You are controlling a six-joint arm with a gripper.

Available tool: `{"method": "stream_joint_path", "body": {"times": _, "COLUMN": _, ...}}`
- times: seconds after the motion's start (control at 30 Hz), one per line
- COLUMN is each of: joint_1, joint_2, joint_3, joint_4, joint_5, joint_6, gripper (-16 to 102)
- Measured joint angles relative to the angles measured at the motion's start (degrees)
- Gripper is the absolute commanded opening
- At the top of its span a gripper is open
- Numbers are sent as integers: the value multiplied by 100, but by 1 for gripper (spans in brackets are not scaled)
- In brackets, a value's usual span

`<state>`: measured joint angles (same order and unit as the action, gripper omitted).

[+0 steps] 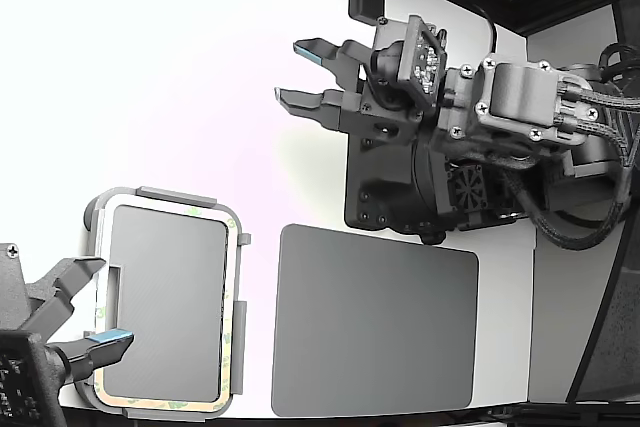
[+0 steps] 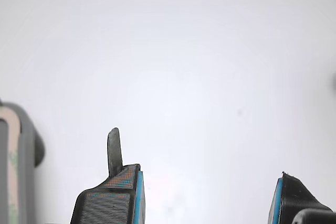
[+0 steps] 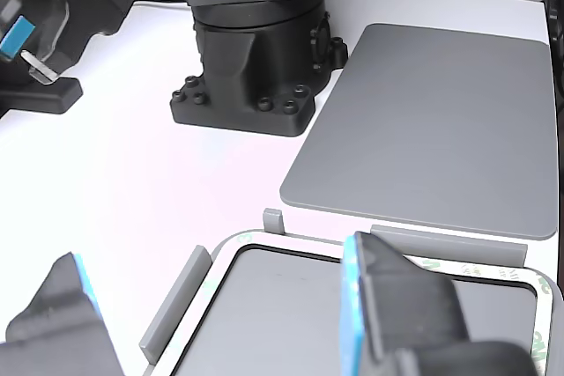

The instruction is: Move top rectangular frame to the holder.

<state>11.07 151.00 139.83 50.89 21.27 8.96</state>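
1. Now, over to the gripper (image 1: 298,72) in the exterior view: hanging above bare white bench (image 1: 170,97), jaws spread apart, nothing between them.
2. Confirmed in the wrist view: two blue-edged fingertips (image 2: 113,195) wide apart with only white bench surface in the gap, and a thin grey tab standing up from one of them.
3. Down at the exterior view's lower left: the holder (image 1: 165,194), light grey with darker tabs along its edges, lying flat on the bench.
4. Seated inside it: the top rectangular frame (image 1: 232,332), a tan outline with green blotches, ringing a dark grey panel.
5. Well apart from the gripper, that frame; only a sliver of it showing at the wrist view's edge.
6. Just beside the holder, toward the exterior view's right: a larger dark grey mat (image 1: 375,322), flat on the bench.
7. Also hovering over the holder's corner: a second arm's gripper (image 1: 85,312), prongs parted over the frame's edge.
8. Behind the mat: the arm's black base (image 3: 251,68), bolted down.
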Motion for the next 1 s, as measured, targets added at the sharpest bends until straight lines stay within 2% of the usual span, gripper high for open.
{"method": "stream_joint_path", "body": {"times": 0.43, "joint_1": 0, "joint_2": 1670, "joint_3": 861, "joint_4": 650, "joint_5": -105, "joint_6": 149, "gripper": 100}}
{"method": "stream_joint_path", "body": {"times": 1.0, "joint_1": 0, "joint_2": 1705, "joint_3": 1011, "joint_4": 642, "joint_5": 79, "joint_6": 299, "gripper": 100}}
